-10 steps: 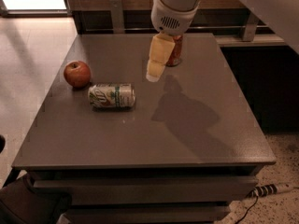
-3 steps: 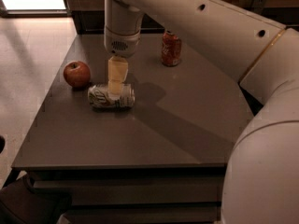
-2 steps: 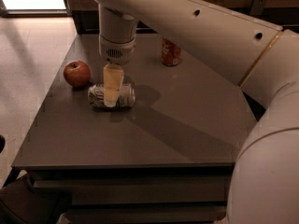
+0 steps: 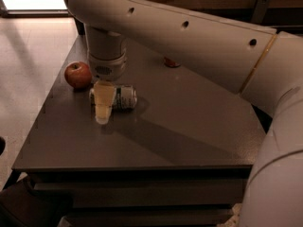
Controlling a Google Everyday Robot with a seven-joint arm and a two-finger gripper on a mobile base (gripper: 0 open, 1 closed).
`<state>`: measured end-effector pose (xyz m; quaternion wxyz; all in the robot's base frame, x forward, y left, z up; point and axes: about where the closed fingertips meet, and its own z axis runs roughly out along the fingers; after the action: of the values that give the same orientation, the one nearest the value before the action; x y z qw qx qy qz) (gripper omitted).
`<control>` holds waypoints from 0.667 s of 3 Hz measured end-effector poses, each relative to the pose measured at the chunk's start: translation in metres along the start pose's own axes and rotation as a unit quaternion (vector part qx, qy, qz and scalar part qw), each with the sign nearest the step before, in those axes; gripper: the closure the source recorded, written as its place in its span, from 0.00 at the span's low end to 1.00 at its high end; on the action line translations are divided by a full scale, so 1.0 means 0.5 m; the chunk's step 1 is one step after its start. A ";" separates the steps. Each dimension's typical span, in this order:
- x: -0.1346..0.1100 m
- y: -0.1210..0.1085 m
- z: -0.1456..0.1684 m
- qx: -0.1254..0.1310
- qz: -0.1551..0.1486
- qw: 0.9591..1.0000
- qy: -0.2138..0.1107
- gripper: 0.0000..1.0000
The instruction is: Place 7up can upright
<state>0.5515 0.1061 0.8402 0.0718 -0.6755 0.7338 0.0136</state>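
Observation:
The 7up can [image 4: 124, 97] lies on its side on the dark grey table [image 4: 180, 136], near the left edge, its whitish body with green marks showing to the right of my gripper. My gripper [image 4: 102, 112] hangs straight down from the white arm, and its yellowish fingers [image 4: 103, 100] cover the can's left end, their tips reaching the tabletop in front of it. The left part of the can is hidden behind the fingers.
A red apple [image 4: 78, 74] sits just left of the can, close to the gripper. The red-orange soda can [image 4: 171, 62] stands at the back, mostly hidden by my arm. The table's left and front edges are near.
The arm has swung from the back right over to the lying can and come down over its left end. The can and apple have not moved.

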 end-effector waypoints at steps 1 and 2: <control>-0.016 0.012 0.038 -0.011 -0.003 1.000 -0.017 0.16; -0.018 0.012 0.041 -0.011 -0.004 1.000 -0.019 0.47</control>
<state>0.5481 0.1180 0.8208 0.0782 -0.6785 0.7297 0.0338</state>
